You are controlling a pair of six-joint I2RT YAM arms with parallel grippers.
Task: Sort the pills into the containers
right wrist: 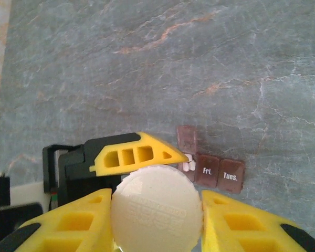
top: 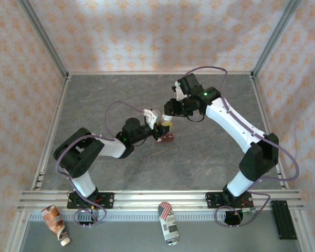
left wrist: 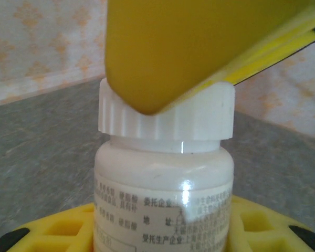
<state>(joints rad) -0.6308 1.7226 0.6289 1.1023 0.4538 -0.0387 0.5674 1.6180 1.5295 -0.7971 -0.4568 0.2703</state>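
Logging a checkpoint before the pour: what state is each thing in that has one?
white bottle: upright, capped, gripped at its body.
cap: seated on the bottle, pinched on both sides.
containers strip: flat on the table; open lid with white pills inside; Fri. lid and Tues. lid shut.
left gripper: shut on the bottle.
right gripper: shut on the cap.

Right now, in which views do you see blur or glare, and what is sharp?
Left wrist: the yellow finger over the cap is blurred, close to the lens; a glare streak runs down the white bottle, whose label is sharp. Right wrist: cap and containers are in focus, day labels readable. Top external: uneven light on the back wall.
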